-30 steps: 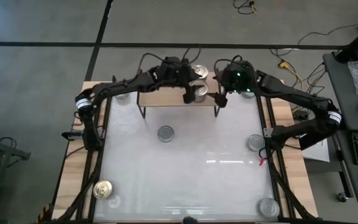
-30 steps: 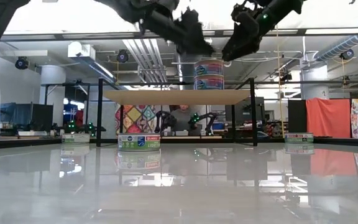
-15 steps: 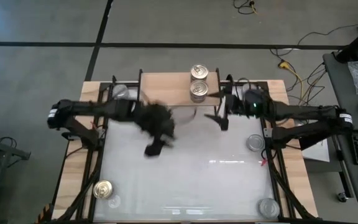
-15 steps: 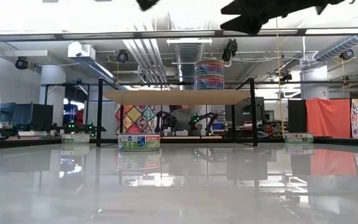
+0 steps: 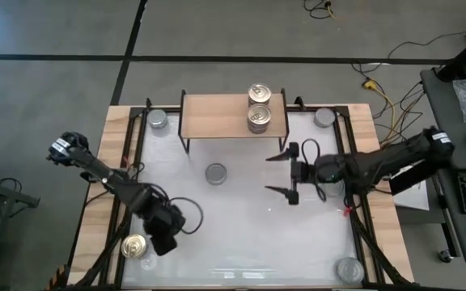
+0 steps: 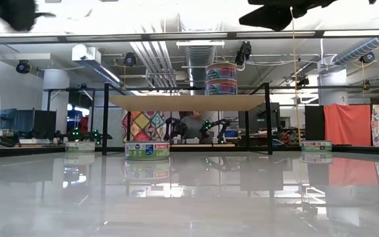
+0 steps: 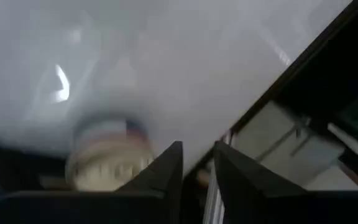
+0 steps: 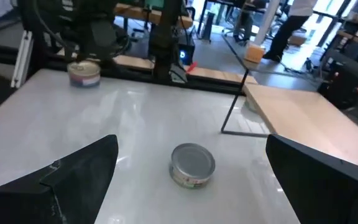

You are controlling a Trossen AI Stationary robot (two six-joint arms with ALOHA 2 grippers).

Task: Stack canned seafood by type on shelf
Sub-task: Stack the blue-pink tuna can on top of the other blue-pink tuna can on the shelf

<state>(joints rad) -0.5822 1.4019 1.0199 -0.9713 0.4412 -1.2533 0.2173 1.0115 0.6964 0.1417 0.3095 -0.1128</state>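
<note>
Tins sit on the shelf (image 5: 217, 116) at its right end, in two piles one behind the other, the front one two tins high as the low view shows. More wait on the bench (image 5: 241, 234): a silver tin (image 5: 215, 173) below the shelf, a gold tin (image 5: 134, 246) at the near-left corner, and others at the far corners and right edge.

Left claw (image 5: 166, 242) hangs just beside the gold tin, its fingers (image 7: 166, 171) drawn near together with a narrow gap, pinching nothing. Right claw (image 5: 285, 173) hovers over mid-bench, spread wide and empty, facing the silver tin.

By the look of it, the step in hand is fetching the next tin. For the left claw, that would call for reopening, straddling the gold tin and closing on its sides before carrying it to the shelf.
</note>
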